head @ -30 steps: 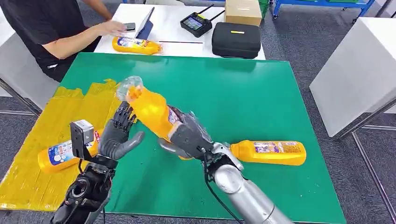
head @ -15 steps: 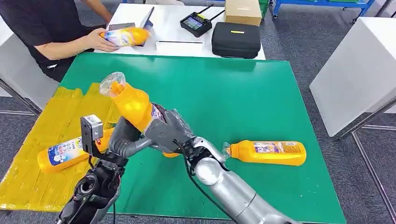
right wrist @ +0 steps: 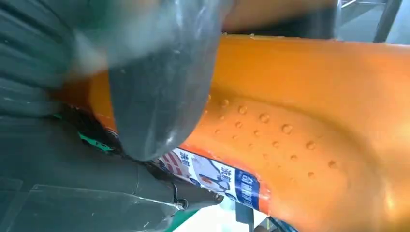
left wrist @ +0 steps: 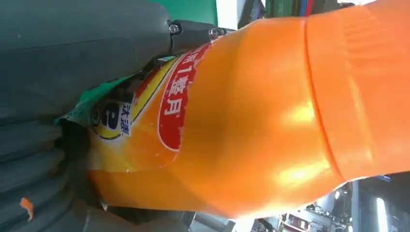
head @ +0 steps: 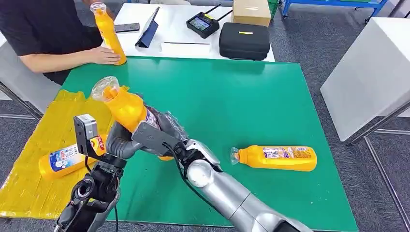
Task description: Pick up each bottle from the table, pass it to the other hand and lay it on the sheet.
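Observation:
An orange bottle (head: 126, 107) with a clear cap is tilted in the air over the left edge of the green table top (head: 232, 96). My right hand (head: 155, 137) grips its labelled lower body. My left hand (head: 119, 143) wraps the same bottle from below, right beside the right hand. Up close, the bottle (left wrist: 251, 111) fills the left wrist view, and in the right wrist view a grey thumb (right wrist: 154, 96) presses on the bottle (right wrist: 300, 121). A second bottle (head: 67, 158) lies on the yellow sheet (head: 29, 179). A third bottle (head: 278, 158) lies on the green top at the right.
A person at the far left holds a further bottle (head: 109, 31) upright at the green top's far edge. Behind it, a white table (head: 179, 34) carries a black case (head: 244, 41), a controller (head: 203, 24), a cardboard box (head: 251, 12) and a tablet. A white cabinet (head: 372, 72) stands to the right.
My right hand carried the bottle leftward to my left hand, whose fingers closed around it. The person lifted a bottle off the white table and stood it upright.

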You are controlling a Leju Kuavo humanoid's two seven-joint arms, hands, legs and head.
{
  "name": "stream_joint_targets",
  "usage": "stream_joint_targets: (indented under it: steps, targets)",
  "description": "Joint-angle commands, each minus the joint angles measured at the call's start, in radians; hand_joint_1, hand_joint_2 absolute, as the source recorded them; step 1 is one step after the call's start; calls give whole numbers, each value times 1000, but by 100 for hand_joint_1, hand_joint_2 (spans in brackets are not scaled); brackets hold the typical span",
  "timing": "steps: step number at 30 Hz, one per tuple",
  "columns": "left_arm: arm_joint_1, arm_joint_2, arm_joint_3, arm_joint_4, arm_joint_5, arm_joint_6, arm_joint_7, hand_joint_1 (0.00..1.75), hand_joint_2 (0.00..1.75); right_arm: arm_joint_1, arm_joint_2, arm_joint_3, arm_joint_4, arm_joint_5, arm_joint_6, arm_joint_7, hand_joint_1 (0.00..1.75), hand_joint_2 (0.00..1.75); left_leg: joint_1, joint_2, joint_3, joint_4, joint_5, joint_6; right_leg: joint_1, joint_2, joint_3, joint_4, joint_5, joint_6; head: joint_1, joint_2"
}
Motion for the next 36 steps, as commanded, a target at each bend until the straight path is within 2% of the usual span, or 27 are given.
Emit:
stream_joint_targets:
  steps: [1,2,3,4,22,28,29,33,34,36]
  targets:
    - [-63,-42,-52,38,-14,7,1,0,175,12,58,174,166,32,11,2,175,175,0,-3,3,-1,-1,1,1,-2,4,-1,-2,-4,0,0]
    - [-64,-45,-51,41,-18,10,1,0,175,8,58,184,164,26,6,2,175,175,0,-4,5,-1,-2,1,1,-4,6,0,-3,-5,0,0]
    - [-62,-48,-49,42,-29,20,-1,150,175,-1,58,194,166,14,0,4,175,175,0,-4,3,-1,-1,1,1,-3,4,-1,-2,-4,0,0]
    - [-62,-49,-50,41,-40,29,-3,175,175,-8,58,196,168,12,-1,5,175,175,0,-4,4,0,-2,1,1,-4,5,0,-3,-5,0,0]
    - [-20,-67,-7,-7,-74,59,-6,175,175,-49,58,233,194,-36,-12,16,175,175,0,-4,3,0,-2,1,1,-4,4,1,-3,-5,0,0]
    - [-12,-75,8,-30,-88,75,5,175,175,-88,58,277,205,-99,-29,42,175,175,0,-4,4,2,-3,2,1,-4,5,2,-4,-6,0,0]
    - [-11,-74,9,-33,-88,76,5,175,175,-90,58,280,208,-105,-30,42,175,175,1,-3,0,1,-1,1,1,-2,1,0,-1,-3,0,0]
    - [-10,-74,25,-36,-106,103,-1,175,175,-100,58,254,229,-121,-43,28,175,175,0,-5,3,1,-2,1,1,-4,4,1,-3,-6,0,0]
    - [-8,-74,36,-38,-114,119,-5,175,175,-97,58,227,224,-133,-65,22,117,175,1,-3,0,0,0,1,1,-3,1,0,-1,-3,0,0]
    - [-6,-71,39,-37,-113,118,-4,175,175,-103,54,224,224,-133,-63,22,117,175,0,-3,1,0,0,1,1,-2,1,0,-1,-3,0,0]
